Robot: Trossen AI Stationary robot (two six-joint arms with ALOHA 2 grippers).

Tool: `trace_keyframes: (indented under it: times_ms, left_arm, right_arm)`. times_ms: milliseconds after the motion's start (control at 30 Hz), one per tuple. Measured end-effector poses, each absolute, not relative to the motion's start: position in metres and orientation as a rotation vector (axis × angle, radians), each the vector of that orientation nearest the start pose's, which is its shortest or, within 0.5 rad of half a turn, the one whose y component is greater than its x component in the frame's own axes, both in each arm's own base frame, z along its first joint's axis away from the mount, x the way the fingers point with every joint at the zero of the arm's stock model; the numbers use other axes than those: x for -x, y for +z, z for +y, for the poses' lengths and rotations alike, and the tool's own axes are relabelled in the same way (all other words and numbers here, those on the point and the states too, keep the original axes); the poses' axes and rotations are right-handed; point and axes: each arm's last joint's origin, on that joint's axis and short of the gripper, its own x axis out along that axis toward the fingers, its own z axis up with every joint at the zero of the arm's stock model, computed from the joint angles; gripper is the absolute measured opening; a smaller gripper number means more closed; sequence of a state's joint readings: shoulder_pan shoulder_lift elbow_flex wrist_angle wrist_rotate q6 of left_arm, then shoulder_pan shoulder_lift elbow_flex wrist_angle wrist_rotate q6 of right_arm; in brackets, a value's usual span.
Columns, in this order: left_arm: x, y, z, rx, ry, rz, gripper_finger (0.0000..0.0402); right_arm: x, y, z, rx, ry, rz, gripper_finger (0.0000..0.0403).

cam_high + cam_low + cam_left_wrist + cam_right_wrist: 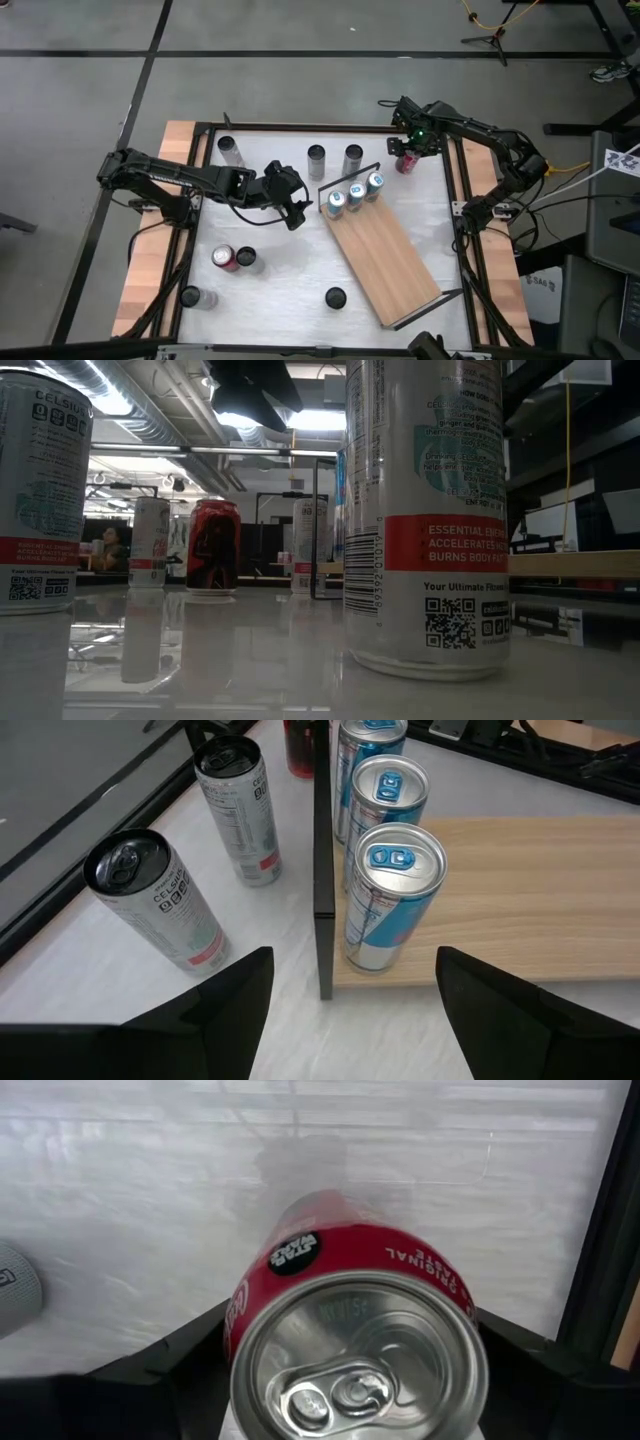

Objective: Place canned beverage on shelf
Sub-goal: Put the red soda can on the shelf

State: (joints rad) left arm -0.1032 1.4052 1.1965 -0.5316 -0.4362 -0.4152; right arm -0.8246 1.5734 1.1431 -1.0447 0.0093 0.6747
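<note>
The shelf (395, 262), a light-wood board with black wire rails, lies slantwise right of the table's middle. Three blue-and-silver cans (356, 193) stand in a row at its far end, seen closer in the left wrist view (392, 890). My left gripper (297, 210) hangs open just left of that end, its fingers (240, 990) short of the nearest blue can and holding nothing. A red can (407, 164) stands upright at the table's far right corner. My right gripper (408, 150) points straight down over it. My right gripper comes at the red can from above, with one finger (185, 1360) against each side of the can's upper wall (250, 1295). The can top hides the pads. The can is upright and seems to rest on the table.
Three silver cans (316, 158) stand along the far edge. A second red can (224, 257) and a dark-topped can stand at the near left. Two more cans (335, 297) are near the front. The shelf's near half (540, 890) is bare wood. A black frame (455, 200) rims the table.
</note>
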Motion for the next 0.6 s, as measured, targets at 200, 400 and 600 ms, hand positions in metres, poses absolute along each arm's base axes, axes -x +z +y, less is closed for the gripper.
trace_keyframes:
  times_ms: [200,400,600]
  left_arm:
    - [-0.2977,0.3084,-0.0185,0.196,0.459,0.636,0.0271]
    - [-0.2977,0.3084,-0.0185,0.196,0.459,0.636,0.0271]
    - [-0.2977,0.3084,-0.0185,0.196,0.459,0.636,0.0271]
  right_arm:
    - [-0.1882,0.2236,-0.2042,-1.121,-1.158,1.144,0.0312]
    - [-0.1882,0.2236,-0.2042,-1.121,-1.158,1.144,0.0312]
    - [-0.1882,0.2236,-0.2042,-1.121,-1.158,1.144,0.0312]
